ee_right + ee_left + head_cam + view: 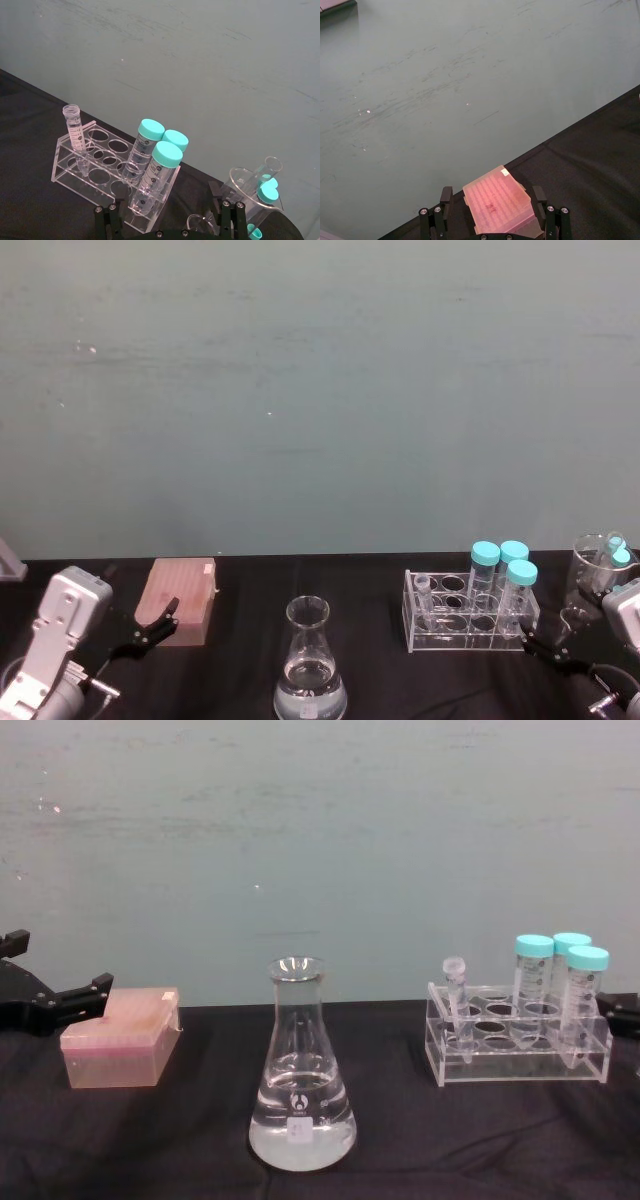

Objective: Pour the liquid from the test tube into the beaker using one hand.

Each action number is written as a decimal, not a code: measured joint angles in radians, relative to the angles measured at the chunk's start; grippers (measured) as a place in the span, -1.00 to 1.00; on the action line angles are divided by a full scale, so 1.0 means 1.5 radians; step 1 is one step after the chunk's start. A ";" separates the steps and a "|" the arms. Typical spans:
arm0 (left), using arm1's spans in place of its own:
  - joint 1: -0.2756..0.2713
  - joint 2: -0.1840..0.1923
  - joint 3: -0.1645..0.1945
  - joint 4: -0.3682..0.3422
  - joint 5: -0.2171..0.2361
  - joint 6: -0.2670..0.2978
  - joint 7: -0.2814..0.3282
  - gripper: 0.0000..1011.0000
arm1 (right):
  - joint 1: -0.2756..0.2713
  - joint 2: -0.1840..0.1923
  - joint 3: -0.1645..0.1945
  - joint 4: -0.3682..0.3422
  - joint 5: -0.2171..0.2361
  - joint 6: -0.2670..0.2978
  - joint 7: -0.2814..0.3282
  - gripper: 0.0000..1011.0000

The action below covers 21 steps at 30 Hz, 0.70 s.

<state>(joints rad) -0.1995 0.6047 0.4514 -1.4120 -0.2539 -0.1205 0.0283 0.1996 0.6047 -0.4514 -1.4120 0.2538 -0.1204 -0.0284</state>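
The test tube [424,591] [74,131] [456,991] stands uncapped and slightly tilted in the left end of a clear rack [418,638] [61,167] [515,1068]. I cannot tell whether it holds liquid. Left of the rack and apart from it is the beaker [310,668] [300,1085], with clear liquid [300,1130] in its wide base. My right gripper [545,645] [167,212] hangs open just right of the rack, holding nothing. At the far left, my left gripper [157,626] [491,197] is open beside a pink box.
Three teal-capped tubes [502,570] [161,150] [560,970] fill the rack's right end. A glass jar [597,562] [250,192] with more teal-capped tubes stands at the far right. The pink tip box [182,598] [497,205] [120,1042] lies at the left.
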 joint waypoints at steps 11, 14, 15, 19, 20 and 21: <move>0.000 0.000 0.000 0.000 0.000 0.000 0.000 0.98 | 0.000 0.000 0.000 0.000 0.000 0.000 0.000 0.98; 0.000 0.000 0.000 0.000 0.000 0.000 0.000 0.98 | 0.000 0.000 0.000 0.000 0.000 0.000 0.000 0.98; 0.000 0.000 0.000 0.000 0.000 0.000 0.000 0.98 | 0.000 0.000 0.000 0.000 0.000 0.000 0.000 0.98; 0.000 0.000 0.000 0.000 0.000 0.000 0.000 0.98 | 0.000 0.000 0.000 0.000 0.000 0.000 0.000 0.98; 0.000 0.000 0.000 0.000 0.000 0.000 0.000 0.98 | 0.000 0.000 0.000 0.000 0.000 0.000 0.000 0.98; 0.000 0.000 0.000 0.000 0.000 0.000 0.000 0.98 | 0.000 0.000 0.000 0.000 0.000 0.000 0.000 0.98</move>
<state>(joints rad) -0.1995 0.6047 0.4513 -1.4120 -0.2539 -0.1205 0.0283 0.1996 0.6047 -0.4513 -1.4120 0.2540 -0.1205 -0.0283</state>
